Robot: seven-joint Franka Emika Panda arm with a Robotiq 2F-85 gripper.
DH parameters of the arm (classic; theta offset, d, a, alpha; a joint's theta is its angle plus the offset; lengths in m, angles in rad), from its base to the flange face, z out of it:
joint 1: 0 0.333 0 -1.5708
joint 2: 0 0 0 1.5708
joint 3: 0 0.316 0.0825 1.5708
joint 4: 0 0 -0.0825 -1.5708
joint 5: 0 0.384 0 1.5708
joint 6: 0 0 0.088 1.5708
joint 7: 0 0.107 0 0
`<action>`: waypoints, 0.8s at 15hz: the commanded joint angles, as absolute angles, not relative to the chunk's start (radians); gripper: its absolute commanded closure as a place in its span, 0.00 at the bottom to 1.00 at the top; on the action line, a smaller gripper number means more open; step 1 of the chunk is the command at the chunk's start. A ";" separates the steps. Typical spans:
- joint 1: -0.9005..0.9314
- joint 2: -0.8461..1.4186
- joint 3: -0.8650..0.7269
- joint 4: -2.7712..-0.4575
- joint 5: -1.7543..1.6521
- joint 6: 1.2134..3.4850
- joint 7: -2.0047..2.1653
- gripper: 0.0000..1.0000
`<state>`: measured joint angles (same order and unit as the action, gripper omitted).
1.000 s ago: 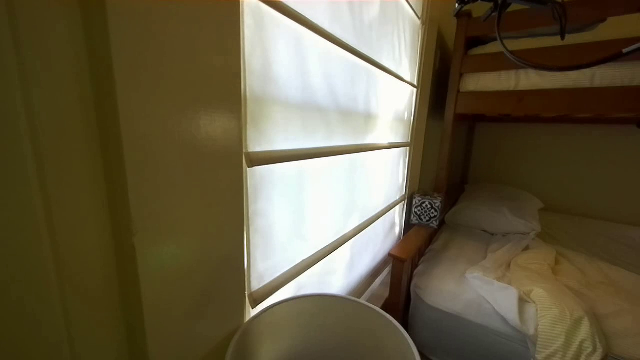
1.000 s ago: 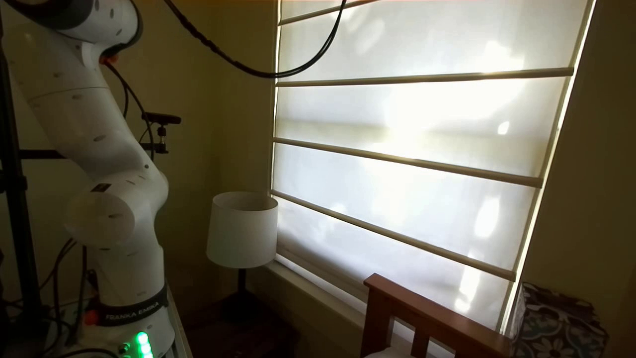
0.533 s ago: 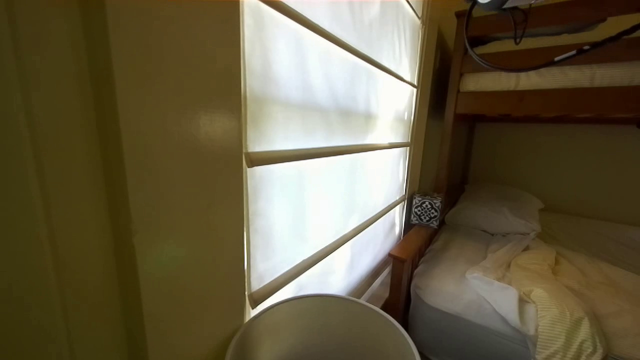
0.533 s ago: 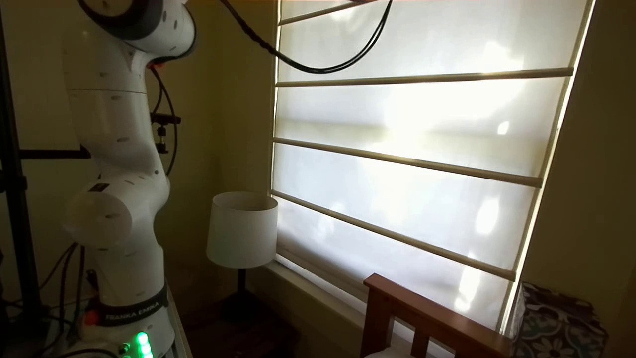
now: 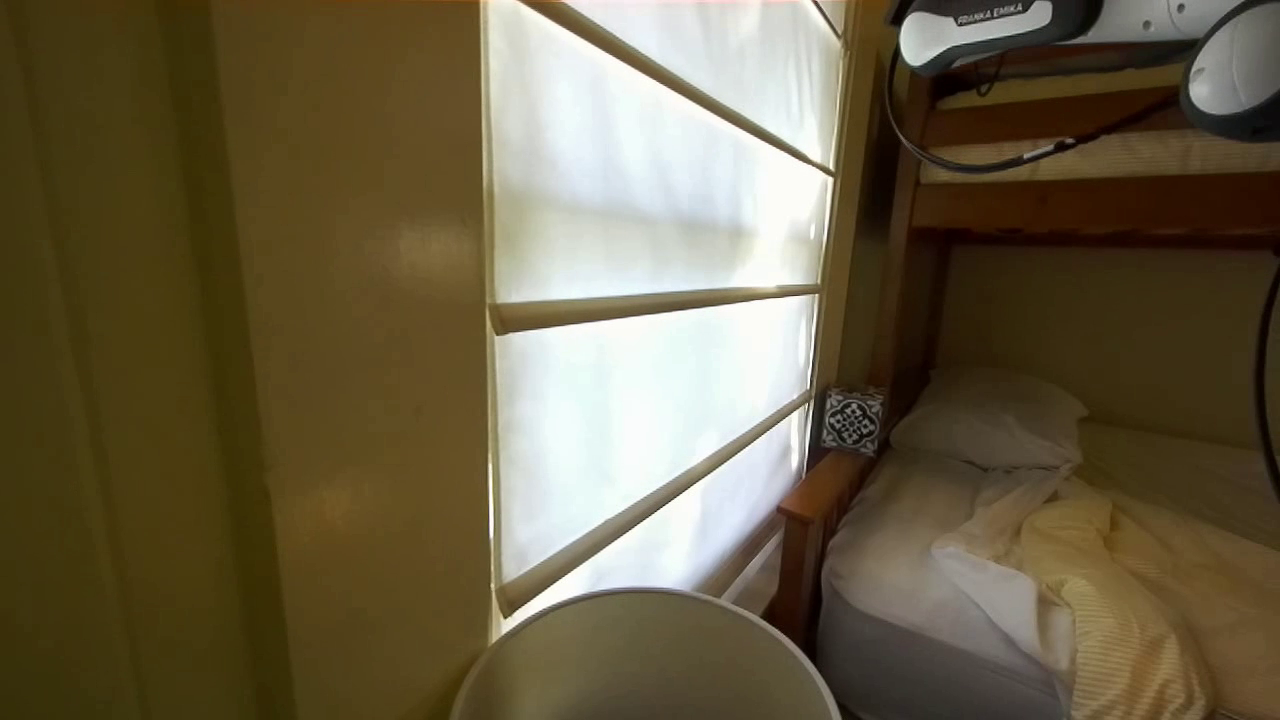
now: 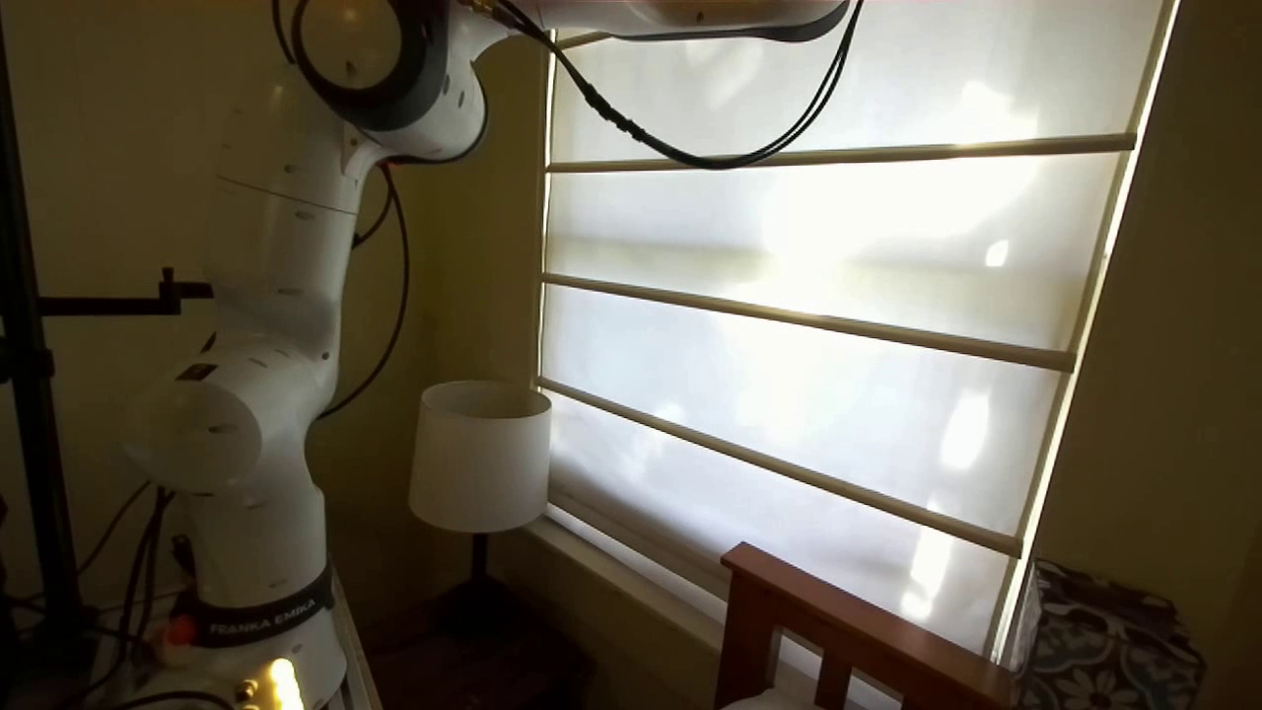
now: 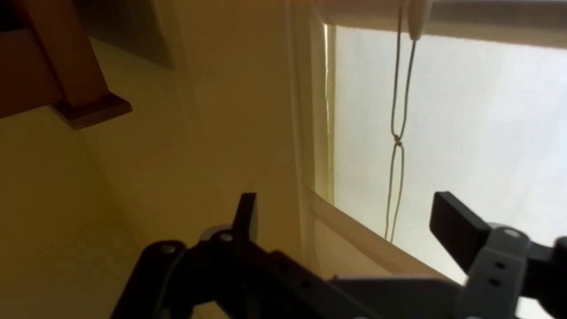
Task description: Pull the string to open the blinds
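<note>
The blinds, a cream-white fabric shade with wide panels and stiff ribs, hang down over the window in both exterior views (image 5: pixel 650 230) (image 6: pixel 808 237) and in the wrist view (image 7: pixel 487 110). In the wrist view a thin string (image 7: pixel 398 140) hangs before the blinds as a knotted loop below a pale pull knob (image 7: pixel 418 20). My gripper (image 7: pixel 345 194) is open and empty, its fingers wide apart. The string's lower part appears between the fingers in the picture but looks farther off; its lower end is lost at a slanted pale ledge. The gripper is out of view in both exterior views.
A white lamp (image 6: pixel 480 463) stands near the window corner. A wooden bed end (image 6: pixel 838 611) and a patterned box (image 6: pixel 1109 641) stand before the blinds. The bunk bed (image 5: pixel 1090 205) shows beside the window, and a bunk post (image 7: pixel 84 75) is at the wrist view's left.
The arm has swung toward the window and my gripper has risen; its forearm and hanging cable now show at the top of both exterior views. The base light went from green to yellow. The blinds are unchanged.
</note>
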<state>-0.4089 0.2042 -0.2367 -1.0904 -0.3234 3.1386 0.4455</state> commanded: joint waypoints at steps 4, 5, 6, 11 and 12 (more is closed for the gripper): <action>-0.396 0.256 -0.260 -1.056 -0.341 3.181 0.465 0.00; -0.390 0.269 -0.269 -1.049 -0.342 3.179 0.474 0.00; -0.386 0.284 -0.278 -1.042 -0.344 3.181 0.478 0.00; -0.358 0.337 -0.289 -1.030 -0.333 3.211 0.462 0.00; -0.353 0.341 -0.283 -1.029 -0.335 3.225 0.452 0.00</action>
